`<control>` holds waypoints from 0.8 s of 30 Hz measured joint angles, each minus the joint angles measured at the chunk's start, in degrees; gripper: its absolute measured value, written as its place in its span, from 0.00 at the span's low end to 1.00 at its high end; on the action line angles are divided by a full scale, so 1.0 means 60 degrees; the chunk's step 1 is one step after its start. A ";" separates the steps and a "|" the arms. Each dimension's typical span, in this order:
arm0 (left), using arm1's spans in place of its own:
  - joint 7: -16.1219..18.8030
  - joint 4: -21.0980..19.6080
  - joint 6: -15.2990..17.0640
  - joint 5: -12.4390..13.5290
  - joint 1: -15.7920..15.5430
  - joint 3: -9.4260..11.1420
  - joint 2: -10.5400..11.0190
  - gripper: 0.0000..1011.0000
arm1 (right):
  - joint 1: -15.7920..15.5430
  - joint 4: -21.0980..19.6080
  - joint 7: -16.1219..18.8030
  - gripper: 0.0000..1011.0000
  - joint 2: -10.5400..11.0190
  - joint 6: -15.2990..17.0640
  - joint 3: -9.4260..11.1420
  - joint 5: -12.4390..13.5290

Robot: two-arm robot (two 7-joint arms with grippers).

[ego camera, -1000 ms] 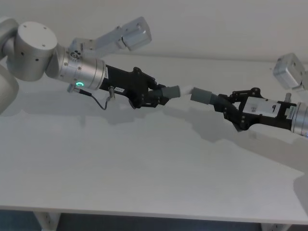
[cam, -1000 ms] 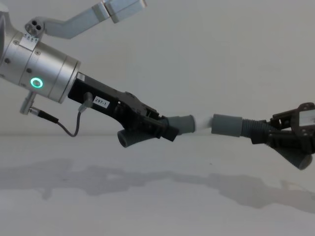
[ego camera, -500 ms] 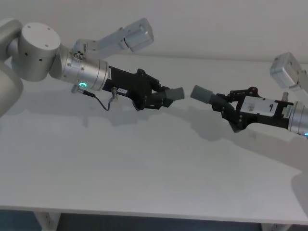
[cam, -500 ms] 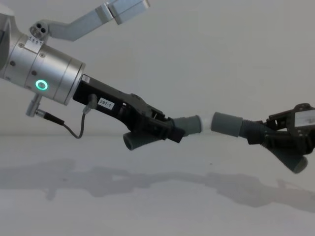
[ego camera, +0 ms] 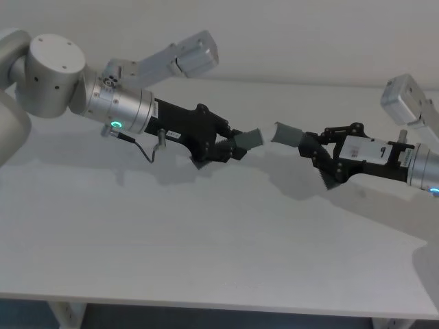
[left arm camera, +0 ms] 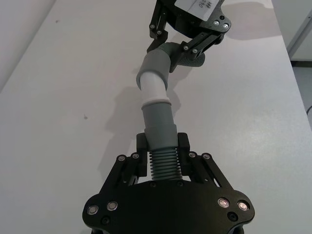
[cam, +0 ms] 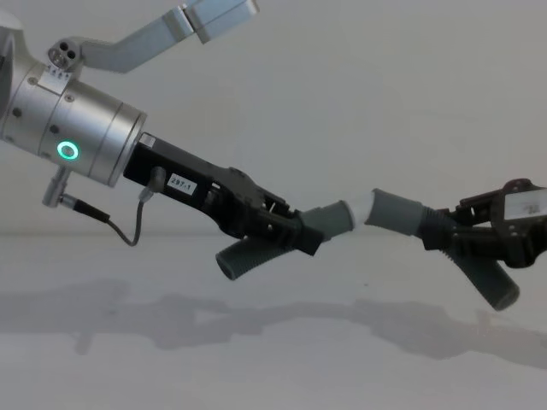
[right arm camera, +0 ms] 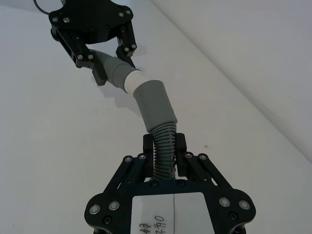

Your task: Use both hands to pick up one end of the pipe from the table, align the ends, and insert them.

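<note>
Now both grippers are holding pipe pieces above the table (ego camera: 206, 233). The left gripper (left arm camera: 161, 158) is clamping the white-tipped piece (left arm camera: 158, 131) by its ribs; the right gripper (right arm camera: 165, 146) is clenching the socket piece (right arm camera: 155, 105), whose mouth is meeting that tip.

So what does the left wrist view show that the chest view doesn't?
Left wrist view: the left gripper clamped on the ribbed middle of its dark grey bent plastic pipe piece, and the narrow white tip meeting the wider grey socket collar at a sideways angle. Chest view: the silver wrist's green ring light, and both pieces' free ends hanging above the white table. Both: the right gripper holding the socket piece, ends touching.
</note>
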 joint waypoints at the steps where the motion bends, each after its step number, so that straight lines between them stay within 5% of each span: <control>1: -0.0004 -0.0018 0.0008 -0.0003 -0.0005 0.0018 0.0016 0.34 | 0.0002 0.0001 -0.0001 0.24 0.0001 -0.0009 -0.0007 0.0002; 24: 0.0081 -0.0150 0.0177 0.0017 -0.0089 0.0164 0.0143 0.34 | 0.0048 0.0000 -0.0024 0.24 0.0049 -0.0127 -0.0088 0.0042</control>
